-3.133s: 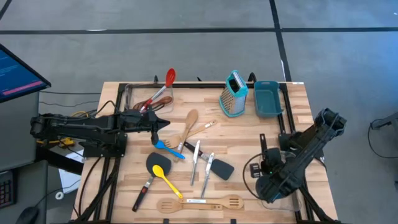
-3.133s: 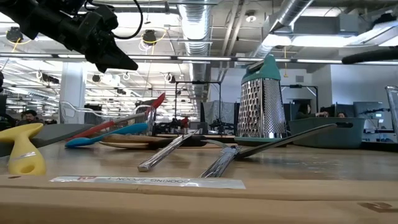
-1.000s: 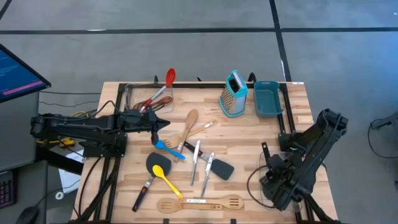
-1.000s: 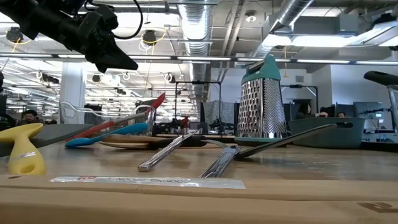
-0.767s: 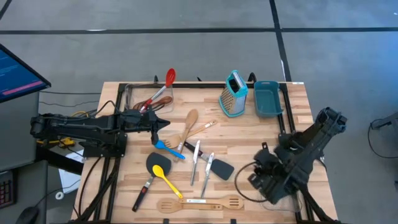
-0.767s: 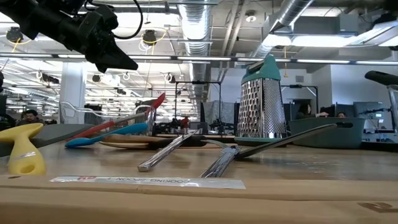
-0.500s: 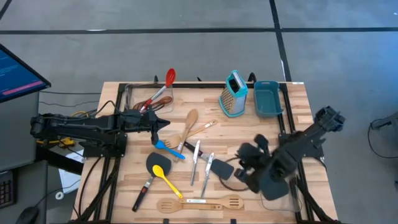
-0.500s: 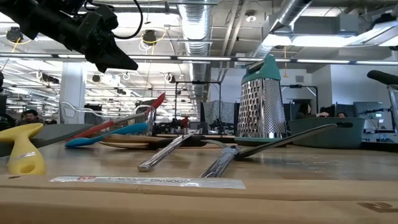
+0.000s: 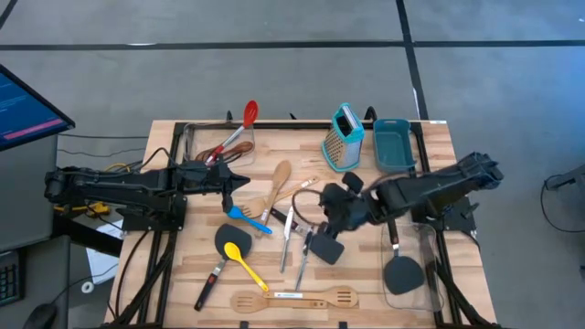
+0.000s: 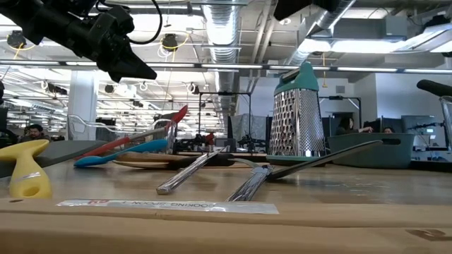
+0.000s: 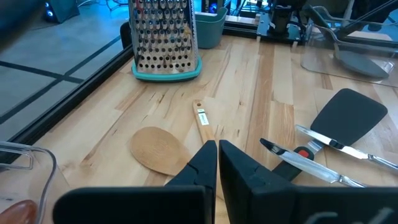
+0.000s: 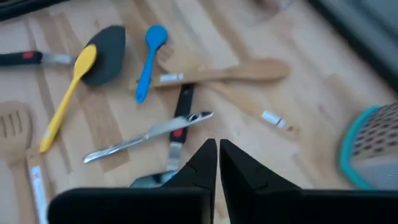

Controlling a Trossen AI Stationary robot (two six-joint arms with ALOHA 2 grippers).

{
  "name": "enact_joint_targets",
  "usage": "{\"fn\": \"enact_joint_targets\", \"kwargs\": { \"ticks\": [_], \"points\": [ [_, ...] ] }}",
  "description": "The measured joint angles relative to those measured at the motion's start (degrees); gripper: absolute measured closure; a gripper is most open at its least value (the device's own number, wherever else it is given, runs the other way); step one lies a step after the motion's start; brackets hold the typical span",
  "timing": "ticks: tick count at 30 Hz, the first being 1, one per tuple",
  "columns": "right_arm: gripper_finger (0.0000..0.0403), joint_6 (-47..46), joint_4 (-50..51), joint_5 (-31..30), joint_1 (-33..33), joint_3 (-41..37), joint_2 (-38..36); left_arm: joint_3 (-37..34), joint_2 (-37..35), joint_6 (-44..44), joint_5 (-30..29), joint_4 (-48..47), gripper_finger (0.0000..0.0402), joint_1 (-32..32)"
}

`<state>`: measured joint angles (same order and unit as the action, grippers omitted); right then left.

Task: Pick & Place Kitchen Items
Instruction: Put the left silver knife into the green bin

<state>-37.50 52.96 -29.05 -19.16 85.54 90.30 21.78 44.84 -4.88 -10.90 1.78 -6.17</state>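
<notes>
Open-plan workshop behind; pale slatted wooden counter (image 9: 366, 274) carries utensils. Right tool (image 9: 322, 212), tips pressed together, empty, is held over black flat spatula w/ steel handle (image 9: 325, 247) at centre. Judged light, stiff, slippery; best gripped at handle, 11 o'clock end. Left tool (image 9: 245, 180) is parked shut at 9 o'clock.

This is a big open industrial hall used as a robot lab. The low view shows a high ceiling with bare metal ducts (image 10: 229, 35), pipes and strip lights (image 10: 367, 46), and the wooden table (image 9: 366, 274) stands on a grey concrete floor (image 9: 274, 82) beside a monitor (image 9: 27, 110).
</notes>
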Motion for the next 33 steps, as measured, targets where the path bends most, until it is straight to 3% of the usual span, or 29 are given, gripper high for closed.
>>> {"fn": "enact_joint_targets", "kwargs": {
  "ticks": [7,14,20,23,28,33],
  "points": [
    [0.0399,0.84,-1.37,12.5,5.15,-0.05,3.97,-0.01,0.0,-0.03,0.22,-0.02,0.0399,0.0],
    [0.0402,18.18,-8.94,23.43,6.67,-0.01,10.7,-0.02,0.02,-0.04,0.2,-0.07,0.0399,0.0],
    [0.04,40.77,-13.65,24.95,6.15,0.01,15.82,0.0,0.0,-0.02,0.17,-0.03,0.0399,0.0],
    [0.0401,47.5,-14.82,24.93,6.04,-0.04,17.89,0.0,0.0,-0.07,0.17,-0.07,0.0399,0.0],
    [0.0401,48.03,-16.02,24.67,6.45,-0.03,19.01,-0.01,0.0,-0.32,0.38,-0.09,0.0399,0.17],
    [0.0402,38.95,-14.81,20.52,8.03,-0.06,17.3,-0.01,0.0,-3.4,6.62,-0.09,0.0399,1.2]
  ]
}}
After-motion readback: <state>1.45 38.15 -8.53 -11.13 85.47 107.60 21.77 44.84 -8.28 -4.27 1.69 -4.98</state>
